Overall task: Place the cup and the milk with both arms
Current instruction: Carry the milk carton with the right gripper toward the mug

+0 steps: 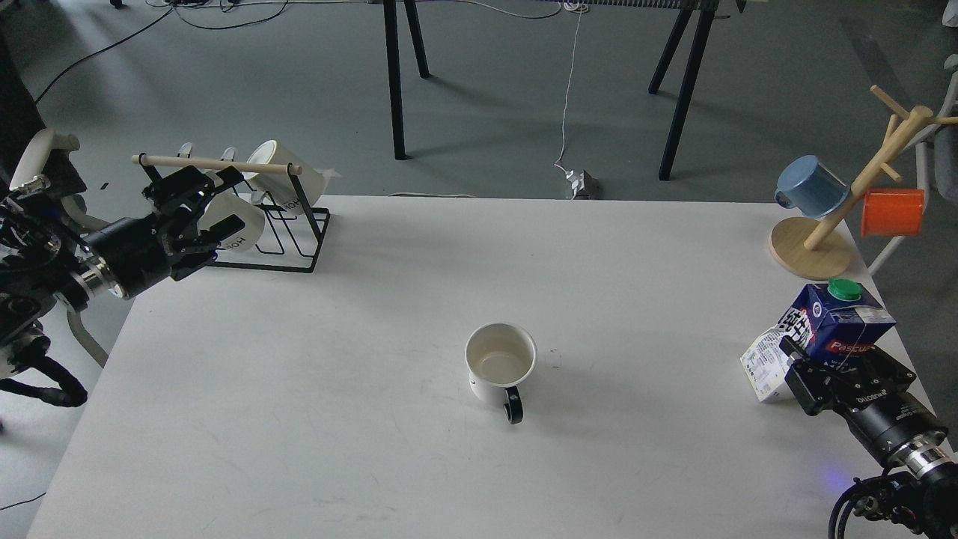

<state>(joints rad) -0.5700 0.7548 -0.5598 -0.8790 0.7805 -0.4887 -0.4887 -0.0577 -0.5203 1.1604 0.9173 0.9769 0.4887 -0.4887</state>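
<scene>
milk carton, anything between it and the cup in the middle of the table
Nothing visible. The milk carton sits at the table's right edge with the right gripper at it, and only bare white table lies between it and the cup.

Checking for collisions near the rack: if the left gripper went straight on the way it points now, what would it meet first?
Most likely the lettered mug hanging on the black wire rack: the left gripper points straight at it, though depth is unclear.

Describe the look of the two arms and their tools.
Both arms are black with silver metal rings at the wrists. The left tool is black and blocky. The right tool is black with white lettering on its body; black cables loop near both arms' bases.
</scene>
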